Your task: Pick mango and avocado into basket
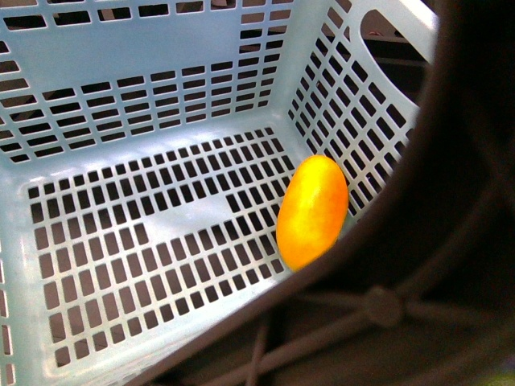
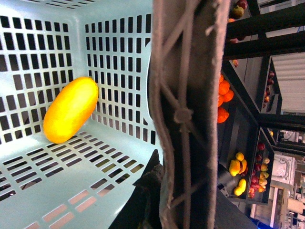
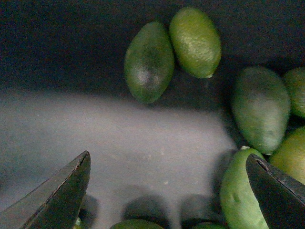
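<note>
Right wrist view: the right gripper (image 3: 167, 157) hangs with jaws wide apart, short of the avocado (image 3: 148, 62). It looks firm and dull-skinned, best pinched across its middle. A brighter green fruit (image 3: 195, 42) touches its right side. The mango (image 1: 312, 211) lies in the basket (image 1: 161, 88). Whether the left gripper (image 2: 150, 188) has its jaws apart cannot be told.

Front and left wrist views are bright: the light turquoise plastic basket (image 1: 161, 217) looks washed out, the yellow-orange oval mango (image 1: 312, 211) glows oversaturated, and the brown arched handle (image 1: 451, 241) is a dark blur. The right wrist view is dim; beyond the right hand (image 3: 167, 191), a dark green oval avocado (image 3: 148, 62) sits murky in shadow.
</note>
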